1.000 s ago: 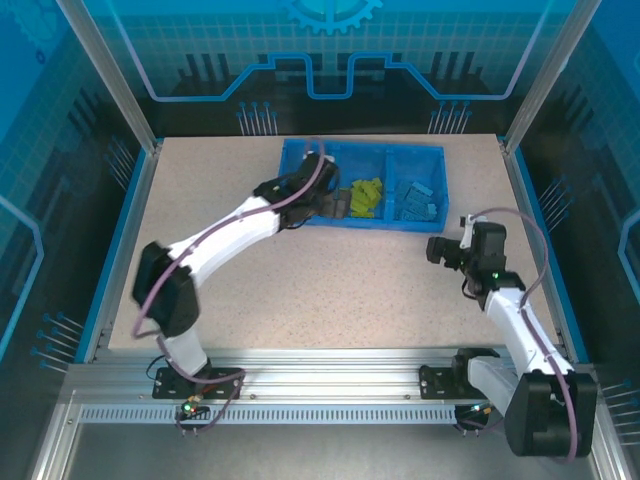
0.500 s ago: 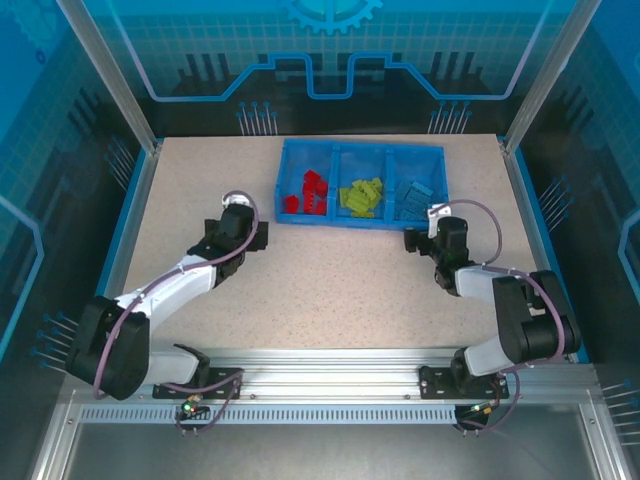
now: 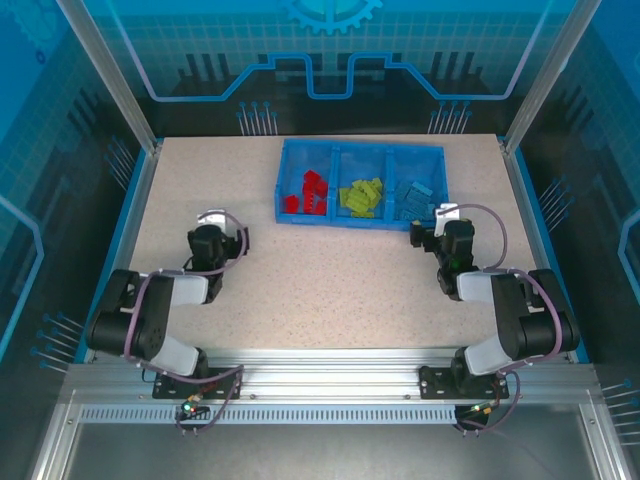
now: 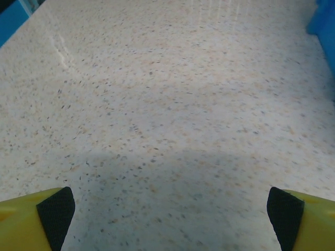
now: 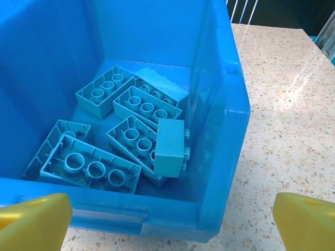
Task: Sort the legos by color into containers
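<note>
We found the legos (image 3: pixel 362 196) sorted in the tray (image 5: pixel 230 104), whose long axis ran left to right. Both grippers gaped empty: the right gripper (image 3: pixel 437 222) just short of the blue end, the left gripper (image 4: pixel 170 209) well apart over the table (image 4: pixel 167 104).

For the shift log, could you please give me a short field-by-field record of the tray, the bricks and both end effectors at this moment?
tray: blue tray, three compartments, far side of the table
left compartment: red legos
middle compartment: lime green legos
right compartment: light blue legos, several hollow side up
left end effector: open, holding nothing, over bare table
right end effector: open, holding nothing, at the right compartment's near wall
</note>
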Motion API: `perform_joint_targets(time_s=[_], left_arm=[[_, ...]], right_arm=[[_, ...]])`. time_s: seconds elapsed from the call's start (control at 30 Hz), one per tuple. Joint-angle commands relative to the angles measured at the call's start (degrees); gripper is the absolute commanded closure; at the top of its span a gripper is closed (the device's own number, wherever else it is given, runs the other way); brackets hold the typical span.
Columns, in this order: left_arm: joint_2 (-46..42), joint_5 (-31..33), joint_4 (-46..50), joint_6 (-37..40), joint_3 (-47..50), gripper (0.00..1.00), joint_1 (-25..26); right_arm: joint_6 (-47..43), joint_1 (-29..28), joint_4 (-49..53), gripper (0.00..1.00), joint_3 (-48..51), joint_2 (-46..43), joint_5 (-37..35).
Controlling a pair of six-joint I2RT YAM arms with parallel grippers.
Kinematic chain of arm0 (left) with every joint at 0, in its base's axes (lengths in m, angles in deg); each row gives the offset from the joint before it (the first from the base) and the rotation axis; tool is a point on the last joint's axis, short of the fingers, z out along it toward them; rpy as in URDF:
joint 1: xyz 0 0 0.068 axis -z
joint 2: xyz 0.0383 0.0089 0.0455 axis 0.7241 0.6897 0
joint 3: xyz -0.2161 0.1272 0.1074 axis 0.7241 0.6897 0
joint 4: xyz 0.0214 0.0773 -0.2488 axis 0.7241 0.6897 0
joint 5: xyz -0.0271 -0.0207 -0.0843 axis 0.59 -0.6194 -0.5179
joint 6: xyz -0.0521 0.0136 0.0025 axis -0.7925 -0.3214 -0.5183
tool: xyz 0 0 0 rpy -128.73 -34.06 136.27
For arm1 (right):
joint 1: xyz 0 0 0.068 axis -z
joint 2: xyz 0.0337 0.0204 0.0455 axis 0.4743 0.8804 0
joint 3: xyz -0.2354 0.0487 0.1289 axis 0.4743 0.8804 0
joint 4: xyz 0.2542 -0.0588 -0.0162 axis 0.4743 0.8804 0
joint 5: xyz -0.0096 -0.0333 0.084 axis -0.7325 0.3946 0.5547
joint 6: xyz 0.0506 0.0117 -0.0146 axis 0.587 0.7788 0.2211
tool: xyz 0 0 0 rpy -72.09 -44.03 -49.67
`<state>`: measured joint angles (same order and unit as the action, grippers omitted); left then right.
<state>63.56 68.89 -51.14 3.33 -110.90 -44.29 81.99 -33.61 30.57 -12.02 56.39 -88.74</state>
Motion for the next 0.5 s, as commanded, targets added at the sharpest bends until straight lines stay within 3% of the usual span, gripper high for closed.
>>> perform_joint_targets(time_s=[0.0,0.47], left_arm=[[0.3,-10.8,-8.9,-2.9,0.6,0.01,-3.6],[0.8,-11.9,-9.1,-1.9,0.1,0.01,-3.3]], right_arm=[[0.2,0.3,-2.5,0.00,0.5,0.4,0.0],[-0.6,0.2,-2.1,0.00,0.2,0.5,1.5]])
